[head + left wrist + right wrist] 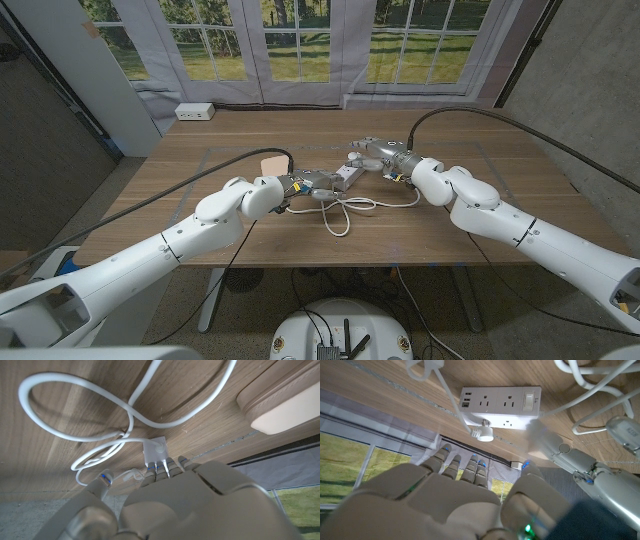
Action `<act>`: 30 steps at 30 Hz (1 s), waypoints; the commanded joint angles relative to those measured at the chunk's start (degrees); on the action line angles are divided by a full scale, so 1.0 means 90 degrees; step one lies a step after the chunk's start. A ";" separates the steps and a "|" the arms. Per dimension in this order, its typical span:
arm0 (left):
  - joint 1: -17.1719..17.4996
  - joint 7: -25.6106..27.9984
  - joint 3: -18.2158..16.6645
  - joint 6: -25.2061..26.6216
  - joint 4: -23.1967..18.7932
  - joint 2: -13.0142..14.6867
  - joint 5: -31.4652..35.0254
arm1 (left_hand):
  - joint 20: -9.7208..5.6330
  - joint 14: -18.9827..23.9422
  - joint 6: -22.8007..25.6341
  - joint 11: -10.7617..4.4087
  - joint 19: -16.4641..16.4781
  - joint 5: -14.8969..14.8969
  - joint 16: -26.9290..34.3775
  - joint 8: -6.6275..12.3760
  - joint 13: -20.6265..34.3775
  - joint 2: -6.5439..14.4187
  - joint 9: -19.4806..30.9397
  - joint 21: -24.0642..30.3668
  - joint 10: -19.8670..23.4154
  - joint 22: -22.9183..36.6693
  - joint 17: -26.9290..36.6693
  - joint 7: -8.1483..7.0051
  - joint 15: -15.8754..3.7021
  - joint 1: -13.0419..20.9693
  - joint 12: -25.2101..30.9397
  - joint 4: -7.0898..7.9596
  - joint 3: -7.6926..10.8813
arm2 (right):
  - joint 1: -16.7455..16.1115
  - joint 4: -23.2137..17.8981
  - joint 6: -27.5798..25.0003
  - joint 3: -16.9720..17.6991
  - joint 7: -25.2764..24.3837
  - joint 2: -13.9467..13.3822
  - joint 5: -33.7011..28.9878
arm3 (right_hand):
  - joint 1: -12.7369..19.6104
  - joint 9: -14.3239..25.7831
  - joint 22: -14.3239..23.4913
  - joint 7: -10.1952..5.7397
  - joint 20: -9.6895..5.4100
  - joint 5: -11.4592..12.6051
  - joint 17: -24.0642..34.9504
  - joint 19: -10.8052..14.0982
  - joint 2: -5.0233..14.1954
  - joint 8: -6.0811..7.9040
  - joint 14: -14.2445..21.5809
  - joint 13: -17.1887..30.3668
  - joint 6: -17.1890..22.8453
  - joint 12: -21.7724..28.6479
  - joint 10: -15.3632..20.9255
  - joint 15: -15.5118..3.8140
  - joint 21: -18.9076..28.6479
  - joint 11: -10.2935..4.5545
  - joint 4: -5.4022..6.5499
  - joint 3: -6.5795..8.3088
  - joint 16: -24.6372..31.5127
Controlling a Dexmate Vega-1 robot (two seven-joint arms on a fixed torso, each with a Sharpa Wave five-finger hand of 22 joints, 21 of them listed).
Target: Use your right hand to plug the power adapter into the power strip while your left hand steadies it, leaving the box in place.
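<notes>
Left hand (pixel 200 505) hovers open and empty over the tabletop (pixel 60 475); right hand (pixel 445 500), fingers spread and empty, hovers near the strip (pixel 500 402).

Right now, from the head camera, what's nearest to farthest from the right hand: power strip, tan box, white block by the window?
1. power strip, beside the right hand, mid-table.
2. tan box, further left.
3. white block, on the table, far left.

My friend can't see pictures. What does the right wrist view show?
A white power strip lies on the wooden table with a white cable plugged into its side. The right hand hovers near it, holding nothing.
</notes>
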 commanded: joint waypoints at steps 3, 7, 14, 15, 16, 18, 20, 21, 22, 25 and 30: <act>0.0002 -0.0020 0.0022 0.0063 -0.0034 -0.0010 0.0017 | -0.0494 0.0032 0.0031 0.0014 0.0017 0.0017 0.0023 0.0023 0.0024 0.0744 0.0034 0.0036 0.0055 0.0021 0.0010 0.0014 0.0005 -0.0007 0.0025 0.0006 0.0041 | -0.0063 -0.0040 0.0028 -0.0067 0.0204 0.0047 -0.0662 | -0.0166 0.0016 0.0004 0.0028 0.0014 -0.0059 -0.0003 -0.0004 0.0006 0.0052 -0.0012 0.0002 0.0031 0.0024 0.0004 0.0000 0.0040 0.0038 0.0089 0.0002 0.0018; 0.0020 -0.0012 0.0020 0.0084 -0.0059 -0.0006 0.0022 | -0.0493 0.0033 0.0031 0.0009 0.0018 0.0017 0.0024 0.0023 0.0024 0.0744 0.0034 0.0036 0.0056 0.0021 0.0010 0.0016 0.0005 -0.0007 0.0025 0.0006 0.0043 | -0.0090 -0.0041 0.0057 -0.0049 0.0246 0.0065 -0.0727 | -0.0219 0.0015 0.0004 0.0026 0.0015 -0.0077 -0.0008 -0.0002 0.0011 0.0055 -0.0014 0.0002 0.0032 0.0027 0.0000 0.0004 0.0044 0.0040 0.0113 -0.0005 0.0021; 0.0015 0.0009 0.0030 0.0046 -0.0052 -0.0010 0.0028 | -0.0496 0.0034 0.0036 0.0010 0.0022 0.0016 0.0024 0.0025 0.0024 0.0741 0.0034 0.0037 0.0061 0.0021 0.0011 0.0018 0.0007 -0.0009 0.0027 0.0007 0.0047 | -0.0110 -0.0022 0.0080 -0.0037 0.0351 0.0096 -0.0818 | -0.0316 0.0015 0.0004 0.0053 0.0011 -0.0113 -0.0019 -0.0007 0.0019 0.0065 -0.0009 0.0001 0.0046 0.0037 0.0012 0.0009 0.0047 0.0067 0.0157 -0.0016 0.0030; 0.0016 0.0010 0.0030 0.0045 -0.0051 -0.0009 0.0028 | -0.0496 0.0034 0.0039 0.0004 0.0022 0.0016 0.0024 0.0026 0.0024 0.0741 0.0034 0.0036 0.0060 0.0021 0.0011 0.0020 0.0007 -0.0009 0.0027 0.0007 0.0047 | -0.0111 -0.0016 0.0082 -0.0042 0.0364 0.0102 -0.0839 | -0.0327 0.0015 0.0004 0.0053 0.0012 -0.0117 -0.0021 -0.0006 0.0019 0.0065 -0.0009 0.0001 0.0046 0.0039 0.0014 0.0008 0.0048 0.0077 0.0161 -0.0017 0.0031; 0.0015 0.0010 0.0030 0.0042 -0.0052 -0.0007 0.0031 | -0.0495 0.0034 0.0037 0.0006 0.0022 0.0016 0.0024 0.0026 0.0024 0.0741 0.0034 0.0036 0.0059 0.0021 0.0011 0.0020 0.0006 -0.0010 0.0026 0.0008 0.0047 | -0.0114 -0.0009 0.0089 -0.0043 0.0359 0.0104 -0.0861 | -0.0335 0.0015 0.0004 0.0053 0.0013 -0.0120 -0.0022 -0.0009 0.0020 0.0065 -0.0010 0.0001 0.0045 0.0039 0.0014 0.0008 0.0047 0.0080 0.0165 -0.0017 0.0030; 0.0016 0.0016 0.0025 0.0035 -0.0048 -0.0003 0.0027 | -0.0495 0.0036 0.0038 0.0003 0.0023 0.0015 0.0025 0.0026 0.0024 0.0740 0.0034 0.0036 0.0060 0.0022 0.0011 0.0018 0.0006 -0.0010 0.0027 0.0008 0.0048 | -0.0110 -0.0008 0.0084 -0.0060 0.0415 0.0108 -0.0916 | -0.0349 0.0015 0.0004 0.0055 0.0015 -0.0125 -0.0024 -0.0008 0.0022 0.0067 -0.0013 0.0001 0.0047 0.0041 0.0017 0.0005 0.0048 0.0083 0.0171 -0.0018 0.0030; 0.0014 0.0014 0.0023 0.0031 -0.0046 0.0000 0.0029 | -0.0494 0.0037 0.0039 0.0007 0.0025 0.0015 0.0025 0.0026 0.0024 0.0740 0.0034 0.0037 0.0066 0.0022 0.0011 0.0021 0.0006 -0.0011 0.0029 0.0008 0.0049 | -0.0133 -0.0002 0.0035 -0.0056 0.0419 0.0140 -0.0950 | -0.0366 0.0015 0.0003 0.0053 0.0009 -0.0131 -0.0027 -0.0011 0.0025 0.0068 -0.0009 0.0001 0.0048 0.0042 0.0018 0.0006 0.0048 0.0077 0.0179 -0.0018 0.0032; 0.0014 0.0020 0.0022 0.0027 -0.0044 0.0000 0.0030 | -0.0494 0.0036 0.0041 0.0005 0.0026 0.0015 0.0025 0.0027 0.0024 0.0739 0.0034 0.0037 0.0067 0.0022 0.0011 0.0020 0.0005 -0.0011 0.0029 0.0008 0.0049 | -0.0128 -0.0005 0.0030 -0.0053 0.0473 0.0144 -0.0935 | -0.0375 0.0015 0.0003 0.0054 0.0009 -0.0134 -0.0029 -0.0010 0.0029 0.0069 -0.0009 0.0001 0.0050 0.0043 0.0021 0.0006 0.0049 0.0081 0.0183 -0.0016 0.0033; 0.0013 0.0022 0.0021 0.0020 -0.0042 0.0000 0.0026 | -0.0494 0.0035 0.0040 0.0006 0.0026 0.0015 0.0024 0.0027 0.0024 0.0739 0.0034 0.0037 0.0068 0.0022 0.0011 0.0020 0.0007 -0.0011 0.0030 0.0008 0.0050 | -0.0129 0.0008 0.0033 -0.0051 0.0470 0.0154 -0.0939 | -0.0381 0.0015 0.0003 0.0056 0.0005 -0.0137 -0.0030 -0.0010 0.0031 0.0071 -0.0003 0.0001 0.0056 0.0044 0.0022 0.0005 0.0049 0.0082 0.0186 -0.0015 0.0035; 0.0010 0.0020 0.0020 0.0010 -0.0040 0.0001 0.0025 | -0.0495 0.0036 0.0041 0.0002 0.0027 0.0015 0.0025 0.0027 0.0024 0.0739 0.0034 0.0037 0.0066 0.0022 0.0011 0.0017 0.0002 -0.0011 0.0028 0.0008 0.0051 | -0.0117 0.0041 0.0059 -0.0047 0.0492 0.0173 -0.0929 | -0.0391 0.0015 0.0003 0.0057 0.0005 -0.0141 -0.0033 -0.0012 0.0035 0.0073 -0.0003 0.0000 0.0058 0.0044 0.0022 0.0004 0.0049 0.0083 0.0191 -0.0012 0.0035; 0.0014 0.0020 0.0023 -0.0001 -0.0032 0.0000 0.0021 | -0.0496 0.0039 0.0040 0.0001 0.0027 0.0014 0.0025 0.0027 0.0024 0.0738 0.0034 0.0037 0.0061 0.0022 0.0012 0.0016 0.0006 -0.0012 0.0026 0.0009 0.0052 | -0.0097 0.0088 0.0062 -0.0030 0.0547 0.0209 -0.0886 | -0.0412 0.0015 0.0003 0.0058 -0.0002 -0.0149 -0.0039 -0.0021 0.0040 0.0076 -0.0008 0.0000 0.0066 0.0048 0.0028 0.0004 0.0046 0.0102 0.0199 -0.0008 0.0033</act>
